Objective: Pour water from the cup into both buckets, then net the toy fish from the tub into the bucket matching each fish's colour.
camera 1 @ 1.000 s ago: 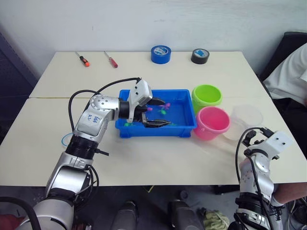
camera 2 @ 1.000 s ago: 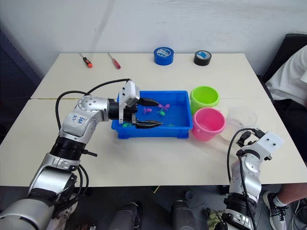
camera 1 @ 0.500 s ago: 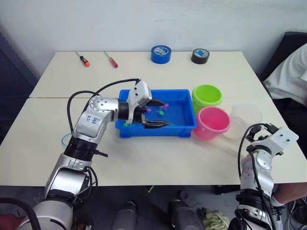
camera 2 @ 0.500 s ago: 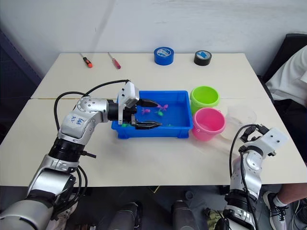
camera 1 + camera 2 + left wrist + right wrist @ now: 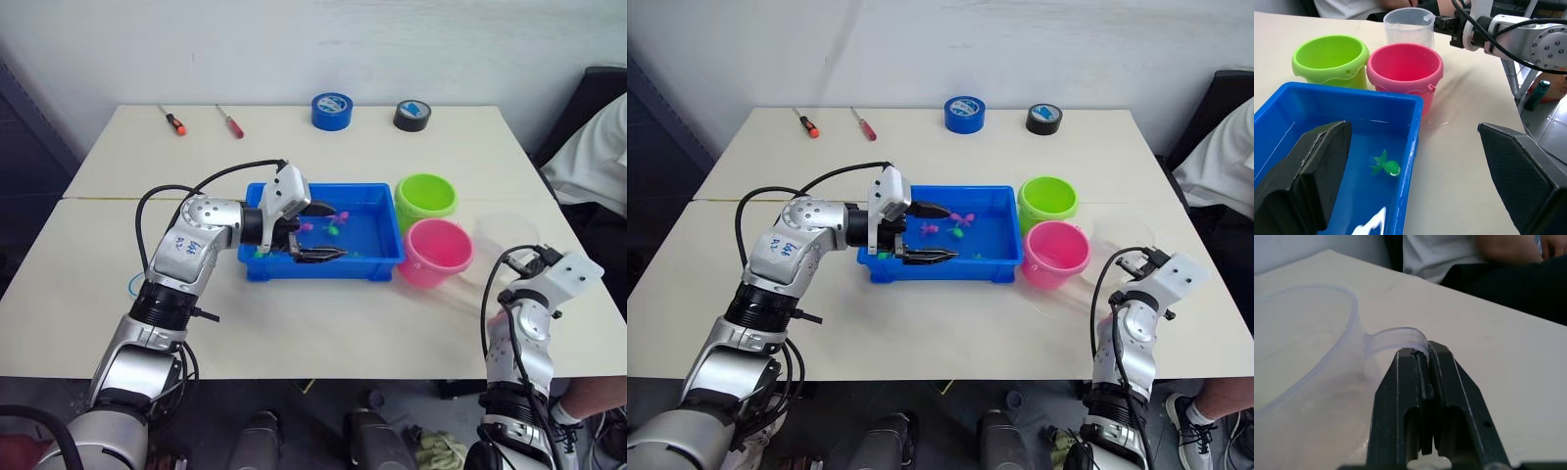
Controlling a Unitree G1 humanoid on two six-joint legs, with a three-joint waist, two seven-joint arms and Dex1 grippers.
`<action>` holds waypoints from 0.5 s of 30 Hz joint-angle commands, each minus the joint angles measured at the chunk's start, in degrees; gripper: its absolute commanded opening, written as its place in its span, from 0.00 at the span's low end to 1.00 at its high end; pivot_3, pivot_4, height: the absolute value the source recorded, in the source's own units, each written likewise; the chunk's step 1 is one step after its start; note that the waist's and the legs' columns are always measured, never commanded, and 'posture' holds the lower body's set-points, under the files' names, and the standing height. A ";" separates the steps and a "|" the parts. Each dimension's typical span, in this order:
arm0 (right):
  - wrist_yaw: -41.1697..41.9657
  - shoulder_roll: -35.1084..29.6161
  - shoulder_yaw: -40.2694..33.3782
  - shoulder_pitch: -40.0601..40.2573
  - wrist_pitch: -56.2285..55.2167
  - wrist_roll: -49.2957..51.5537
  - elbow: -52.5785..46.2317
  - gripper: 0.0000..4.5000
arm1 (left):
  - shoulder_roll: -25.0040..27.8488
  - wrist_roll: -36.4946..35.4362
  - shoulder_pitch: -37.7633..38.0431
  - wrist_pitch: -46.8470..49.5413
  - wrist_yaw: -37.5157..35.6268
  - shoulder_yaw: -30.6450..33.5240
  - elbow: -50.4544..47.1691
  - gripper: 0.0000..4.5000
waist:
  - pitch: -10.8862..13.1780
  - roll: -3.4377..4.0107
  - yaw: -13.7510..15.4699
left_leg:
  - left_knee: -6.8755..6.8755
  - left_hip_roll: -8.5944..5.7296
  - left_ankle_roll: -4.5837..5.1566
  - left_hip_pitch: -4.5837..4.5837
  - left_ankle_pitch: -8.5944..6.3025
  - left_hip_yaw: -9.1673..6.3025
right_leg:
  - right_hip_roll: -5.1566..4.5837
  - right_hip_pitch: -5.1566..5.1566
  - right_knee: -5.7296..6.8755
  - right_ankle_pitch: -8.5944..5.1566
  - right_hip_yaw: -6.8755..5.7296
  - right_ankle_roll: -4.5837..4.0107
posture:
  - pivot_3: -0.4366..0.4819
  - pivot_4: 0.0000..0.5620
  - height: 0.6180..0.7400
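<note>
right end effector (image 5: 1422,357) pinched on cup (image 5: 506,238) handle, right of pink bucket (image 5: 434,251) | left end effector (image 5: 318,231) wide over tub (image 5: 323,267); green fish (image 5: 1386,165) in tub

My left gripper (image 5: 318,231) hangs with fingers spread wide over the tub (image 5: 377,262), while my right gripper (image 5: 1422,355), to the right of the pink bucket, has its fingers pinched together.

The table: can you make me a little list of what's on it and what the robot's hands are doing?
tub: blue tub, with pink and green toy fish
buckets: green bucket and pink bucket, beside the tub
cup: clear cup, to the right of the pink bucket
left gripper: left gripper open, over the tub
right gripper: right gripper shut at the cup's handle
far edge: two screwdrivers, blue tape roll, black tape roll
</note>
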 commanded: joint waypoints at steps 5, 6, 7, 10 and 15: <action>-0.54 -1.31 -0.80 0.77 -0.27 0.09 -1.06 0.01 | 0.28 -0.47 -0.26 -0.62 0.37 1.47 -1.39 1.00 | 0.00 0.00 -0.07 | 0.00 0.00 0.00 -0.01 0.00 0.00 | 0.02 0.00 0.01 0.00 0.00 0.00 | 0.48 0.27 0.95; -0.54 -1.37 -0.85 0.86 -0.26 0.10 -1.15 0.01 | 0.26 -0.48 -0.20 -0.65 0.39 1.47 -1.40 1.00 | 0.00 0.00 -0.07 | 0.00 0.00 0.00 -0.01 0.00 0.00 | 0.02 0.00 0.01 0.00 0.00 0.00 | 0.48 0.27 0.95; -0.55 -1.42 -0.92 0.94 -0.24 0.12 -1.24 0.01 | 0.23 -0.48 -0.17 -0.70 0.42 1.46 -1.38 1.00 | 0.00 0.00 -0.07 | 0.00 0.00 0.00 0.00 0.00 0.00 | 0.01 0.00 0.01 0.00 0.00 0.00 | 0.48 0.27 0.95; -0.57 -1.57 -1.04 0.95 -0.23 0.22 -1.23 0.01 | 0.12 -0.42 -0.31 -0.86 0.41 1.41 -1.05 1.00 | 0.00 0.00 -0.05 | 0.00 0.00 0.00 -0.01 0.00 0.00 | 0.01 0.00 0.00 0.00 0.00 0.00 | 0.48 0.27 0.95; -0.68 -1.89 -1.28 1.28 -0.03 0.47 -1.84 0.01 | -0.14 -0.42 -0.53 -1.29 0.30 1.33 -0.70 1.00 | 0.00 0.00 -0.04 | 0.00 0.00 0.00 -0.01 0.00 0.00 | 0.01 0.00 0.00 0.00 0.00 0.00 | 0.48 0.27 0.95</action>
